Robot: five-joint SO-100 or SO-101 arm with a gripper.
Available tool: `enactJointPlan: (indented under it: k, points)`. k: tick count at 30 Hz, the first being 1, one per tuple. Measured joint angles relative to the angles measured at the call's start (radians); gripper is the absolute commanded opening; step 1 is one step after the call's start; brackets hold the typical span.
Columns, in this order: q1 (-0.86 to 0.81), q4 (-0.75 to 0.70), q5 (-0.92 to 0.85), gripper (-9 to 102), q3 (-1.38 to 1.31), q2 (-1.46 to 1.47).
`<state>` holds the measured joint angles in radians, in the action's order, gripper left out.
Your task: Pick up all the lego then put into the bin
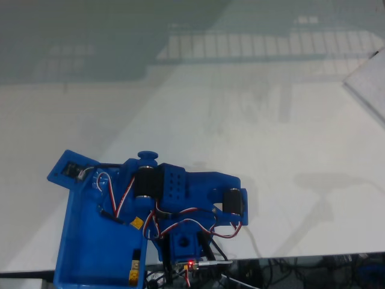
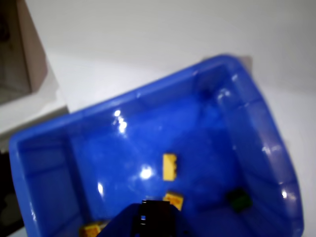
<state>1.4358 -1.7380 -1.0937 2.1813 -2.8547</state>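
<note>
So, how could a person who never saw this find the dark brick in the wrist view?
Look inside the blue bin in the wrist view. The dark brick lies on its floor near the lower right wall. Unlike the yellow bricks nearby, it is blackish.

**Blue printed arm, black servos, looped wiring**

In the fixed view the arm (image 1: 174, 192) is built of bright blue plastic links with flat faces and rounded ends. One link carries a grid of small holes. Black servo blocks sit in the joints: one at about 10 o'clock from the arm's middle, another at 3 o'clock. Thin red, white and black cables (image 1: 120, 198) loop between the links. At 6 o'clock a small board glows with a red light (image 1: 191, 263).
</note>
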Motion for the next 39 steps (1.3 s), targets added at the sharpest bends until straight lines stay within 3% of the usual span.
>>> enactJointPlan:
  k: [9, 16, 20, 24, 29, 32, 39]
  points:
    - [0.008, -0.029, 0.002, 28, 0.000, 0.005]
    - [-0.021, -0.035, -0.014, 29, 0.000, -0.003]
    - [-0.190, 0.031, -0.087, 29, 0.000, -0.003]
    - [-0.511, 0.233, -0.187, 22, 0.035, 0.002]
    - [-0.968, 0.646, -0.278, 1, 0.252, -0.055]
    - [-1.166, 0.871, -0.314, 0, 0.417, -0.126]
    - [-1.413, 1.037, -0.383, 0, 0.739, -0.322]
